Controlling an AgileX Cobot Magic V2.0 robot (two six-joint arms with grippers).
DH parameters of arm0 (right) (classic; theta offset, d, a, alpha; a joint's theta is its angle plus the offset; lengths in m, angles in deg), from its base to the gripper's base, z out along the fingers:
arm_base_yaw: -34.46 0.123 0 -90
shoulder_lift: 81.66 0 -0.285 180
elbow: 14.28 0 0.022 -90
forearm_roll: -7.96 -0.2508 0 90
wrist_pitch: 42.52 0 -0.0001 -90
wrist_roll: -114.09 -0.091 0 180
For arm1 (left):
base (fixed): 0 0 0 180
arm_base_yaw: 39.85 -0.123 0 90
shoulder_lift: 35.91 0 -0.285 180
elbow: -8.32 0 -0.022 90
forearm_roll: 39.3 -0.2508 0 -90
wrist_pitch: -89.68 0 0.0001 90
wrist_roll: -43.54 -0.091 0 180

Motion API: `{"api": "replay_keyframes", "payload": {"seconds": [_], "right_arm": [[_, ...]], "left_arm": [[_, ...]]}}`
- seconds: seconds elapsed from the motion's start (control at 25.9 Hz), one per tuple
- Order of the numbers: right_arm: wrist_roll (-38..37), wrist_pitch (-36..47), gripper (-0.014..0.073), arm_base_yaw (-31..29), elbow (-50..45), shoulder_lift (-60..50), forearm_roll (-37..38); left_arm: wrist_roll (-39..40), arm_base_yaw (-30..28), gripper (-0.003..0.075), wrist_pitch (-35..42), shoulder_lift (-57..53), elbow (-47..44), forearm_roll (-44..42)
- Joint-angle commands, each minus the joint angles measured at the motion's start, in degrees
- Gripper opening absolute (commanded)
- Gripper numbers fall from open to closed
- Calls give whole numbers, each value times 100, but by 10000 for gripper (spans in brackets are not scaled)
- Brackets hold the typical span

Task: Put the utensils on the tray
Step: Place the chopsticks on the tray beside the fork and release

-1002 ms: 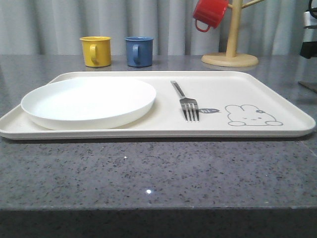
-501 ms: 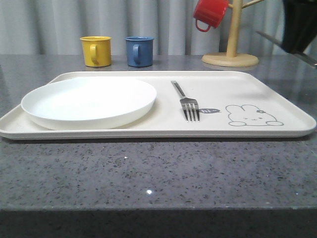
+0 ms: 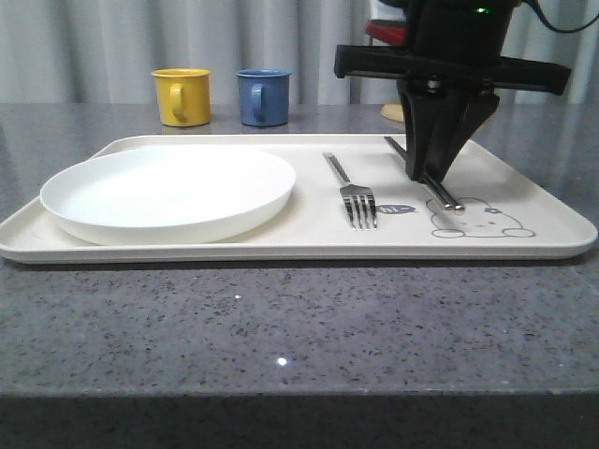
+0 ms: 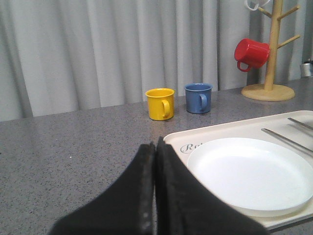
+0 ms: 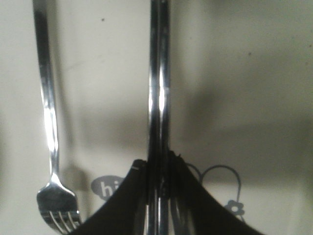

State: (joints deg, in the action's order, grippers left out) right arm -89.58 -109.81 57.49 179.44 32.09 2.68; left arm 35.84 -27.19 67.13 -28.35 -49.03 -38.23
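Right gripper (image 3: 432,173) jaws pinch the chopsticks (image 3: 426,180) right of the fork (image 3: 353,194) on the tray (image 3: 543,210); left gripper (image 4: 155,161) jaws pressed together.

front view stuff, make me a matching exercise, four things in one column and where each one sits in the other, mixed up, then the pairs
Things:
1. fork
2. chopsticks
3. white plate
4. yellow mug

Places:
A. on the grey counter behind the tray, beside the blue mug
B. left part of the tray
C. middle of the tray, tines toward the camera
D. clamped in the right hand, lower end over the rabbit drawing

Pairs: 1-C, 2-D, 3-B, 4-A
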Motion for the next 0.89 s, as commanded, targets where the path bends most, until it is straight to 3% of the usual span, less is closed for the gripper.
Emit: {"api": "replay_keyframes", "payload": {"seconds": [0.0,0.27,0.54,0.69,0.85], "right_arm": [[-173,79,48,-8,187,-163,22],[-179,-43,74,-8,187,-120,22],[-41,-57,333,-8,199,-217,58],[338,-28,335,-122,199,-502,69],[976,-188,335,-681,199,-841,69]], "left_arm": [[60,-6,-18,457,54,139,61],[60,-6,-18,448,54,139,61],[60,-6,-18,448,54,139,61],[60,-6,-18,448,54,139,61],[60,-6,-18,448,54,139,61]]}}
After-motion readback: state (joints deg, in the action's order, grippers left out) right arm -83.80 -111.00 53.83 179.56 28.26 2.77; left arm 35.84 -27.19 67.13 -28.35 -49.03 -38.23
